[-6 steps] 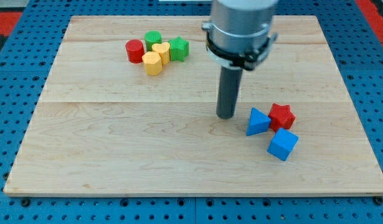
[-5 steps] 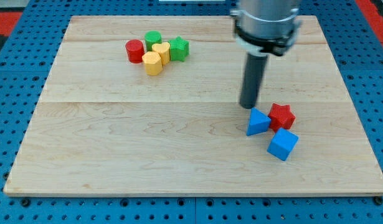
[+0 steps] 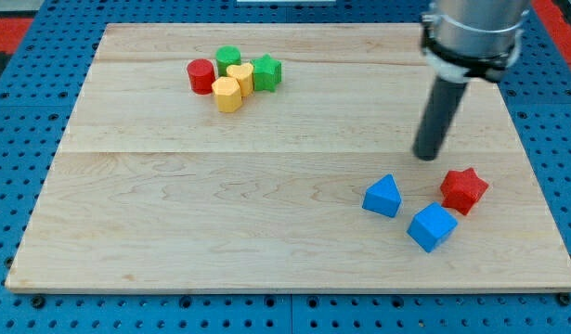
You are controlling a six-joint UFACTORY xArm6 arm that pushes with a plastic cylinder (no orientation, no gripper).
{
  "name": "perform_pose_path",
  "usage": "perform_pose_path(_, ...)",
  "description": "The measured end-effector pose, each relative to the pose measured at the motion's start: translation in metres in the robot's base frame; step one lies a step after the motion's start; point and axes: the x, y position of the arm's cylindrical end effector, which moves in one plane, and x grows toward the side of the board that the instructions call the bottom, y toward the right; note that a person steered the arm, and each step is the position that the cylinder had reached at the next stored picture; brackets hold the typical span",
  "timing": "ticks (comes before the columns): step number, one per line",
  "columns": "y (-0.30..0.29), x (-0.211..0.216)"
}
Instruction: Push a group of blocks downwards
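**A:** Eyes on the group at the view's lower right: a blue triangular block (image 3: 382,197), a blue cube (image 3: 431,227) and a red star block (image 3: 464,189). They sit near one another but the triangle stands apart, with no clear gap between the star and the cube.

**B:** And my tip (image 3: 426,156)?

**A:** Above them, toward the view's top, roughly over the gap between the triangle and the star, touching neither. It's a plain rod, so there's nothing to spread or pinch; it only shoves.

**B:** What's the danger?

**A:** I'd say splitting. Drive straight down through that gap and the rod may wedge the triangle left and the star right instead of carrying them together. The star's points and the triangle's slanted faces look likely to deflect a glancing push. The cube also sits near the wooden board's (image 3: 266,250) bottom edge, so there's little room to run.

**B:** Anything else about?

**A:** A second cluster at the upper left, well apart: red cylinder (image 3: 201,75), green cylinder (image 3: 228,57), two yellow blocks (image 3: 227,94), green star (image 3: 266,71).
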Motion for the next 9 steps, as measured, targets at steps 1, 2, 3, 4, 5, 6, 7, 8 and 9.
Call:
perform_pose_path(1,0.043,0.027)
perform_pose_path(2,0.022,0.051)
perform_pose_path(3,0.017,0.037)
perform_pose_path(4,-0.006,-0.016)
perform_pose_path(5,-0.071,-0.062)
perform_pose_path(6,-0.11,-0.132)
perform_pose_path(7,-0.157,-0.199)
perform_pose_path(8,-0.234,-0.209)
perform_pose_path(9,-0.282,-0.182)
